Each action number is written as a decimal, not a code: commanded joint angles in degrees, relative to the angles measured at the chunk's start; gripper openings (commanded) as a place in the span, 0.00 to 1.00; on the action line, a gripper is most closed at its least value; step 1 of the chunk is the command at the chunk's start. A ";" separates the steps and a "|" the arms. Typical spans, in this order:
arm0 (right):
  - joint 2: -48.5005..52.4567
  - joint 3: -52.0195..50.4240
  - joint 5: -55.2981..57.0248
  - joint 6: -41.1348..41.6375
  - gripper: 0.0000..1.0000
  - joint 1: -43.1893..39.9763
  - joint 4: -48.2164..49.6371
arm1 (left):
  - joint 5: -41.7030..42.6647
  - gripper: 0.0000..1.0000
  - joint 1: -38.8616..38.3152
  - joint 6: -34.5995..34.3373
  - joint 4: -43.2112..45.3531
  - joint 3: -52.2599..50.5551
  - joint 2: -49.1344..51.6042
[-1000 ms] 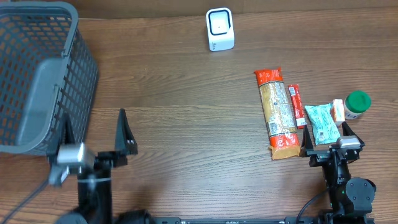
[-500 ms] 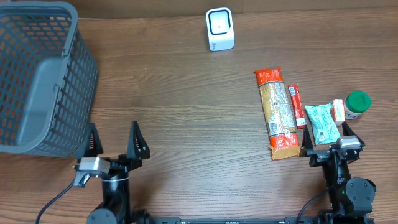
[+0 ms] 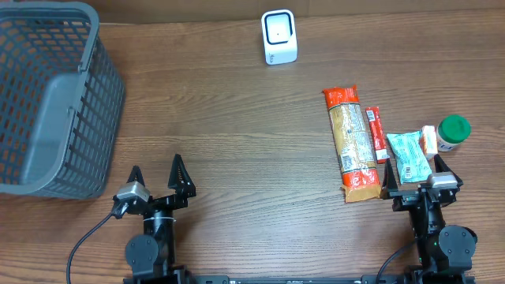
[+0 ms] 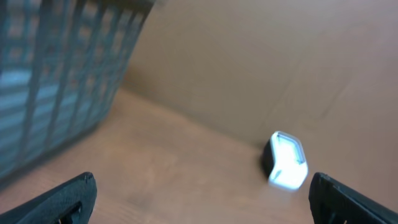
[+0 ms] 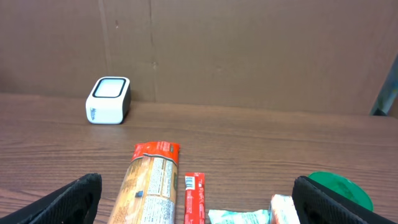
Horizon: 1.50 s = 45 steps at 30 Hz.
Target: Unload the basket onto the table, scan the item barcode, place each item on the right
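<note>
The white barcode scanner (image 3: 279, 37) stands at the table's far edge, and it also shows in the left wrist view as a blurred scanner (image 4: 287, 160) and in the right wrist view as a scanner (image 5: 108, 99). The items lie at the right: a long orange pasta packet (image 3: 350, 143), a thin red stick pack (image 3: 375, 134), a teal packet (image 3: 408, 156), a small orange box (image 3: 428, 140) and a green-lidded jar (image 3: 454, 132). My left gripper (image 3: 156, 173) is open and empty at the front left. My right gripper (image 3: 415, 177) is open just short of the teal packet, holding nothing.
A large grey mesh basket (image 3: 47, 95) fills the far left corner, and its wall shows as the basket (image 4: 56, 81) in the left wrist view. A brown cardboard wall (image 5: 249, 50) rises behind the table. Bare wood lies between the scanner and my left gripper.
My left arm has swung right, away from the basket, and come down near the front edge, still open. The right arm and the items have not moved.
</note>
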 commanded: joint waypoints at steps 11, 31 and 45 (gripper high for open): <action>-0.57 -0.61 -0.07 -0.22 1.00 -0.20 0.15 | -0.59 1.00 -3.06 21.24 -5.90 -0.31 -0.72; -0.57 -0.61 -0.07 -0.22 1.00 -0.20 0.15 | -0.92 1.00 -3.74 26.25 -5.86 -0.31 -0.70; -0.57 -0.61 -0.07 -0.22 1.00 -0.20 0.15 | -0.92 1.00 -3.74 26.25 -5.86 -0.31 -0.70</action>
